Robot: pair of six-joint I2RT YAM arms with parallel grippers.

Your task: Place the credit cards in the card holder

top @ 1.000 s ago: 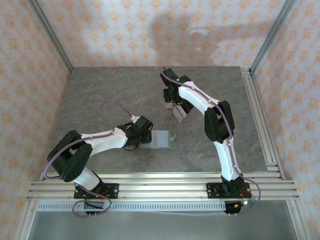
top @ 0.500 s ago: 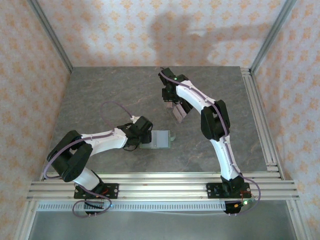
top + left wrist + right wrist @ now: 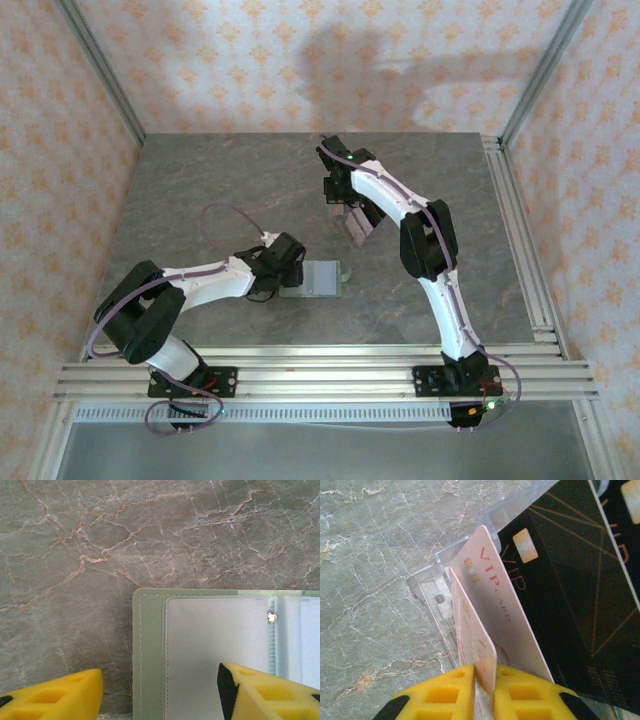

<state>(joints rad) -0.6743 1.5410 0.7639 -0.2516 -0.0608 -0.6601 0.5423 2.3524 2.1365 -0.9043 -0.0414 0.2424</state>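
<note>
The card holder (image 3: 322, 278) lies open on the table, sage-green with a lighter inside (image 3: 215, 650) and a small snap. My left gripper (image 3: 160, 700) is open, its yellow fingertips (image 3: 55, 697) either side of the holder's left edge; from above, the left gripper (image 3: 293, 274) sits at the holder's left end. My right gripper (image 3: 486, 680) is shut on a pale pink credit card (image 3: 475, 645) standing on edge. Behind it leans a second pink card (image 3: 495, 600) marked VIP, then glossy black cards (image 3: 570, 580). From above, the cards (image 3: 357, 226) sit under the right gripper (image 3: 350, 212).
A clear plastic stand (image 3: 432, 592) holds the cards upright on the grey marble table (image 3: 220, 190). Aluminium rails (image 3: 520, 240) run along the right and near edges. Patterned walls enclose the table.
The right arm's wrist and elbow have shifted slightly left over the cards. The left arm and the card holder have not moved.
</note>
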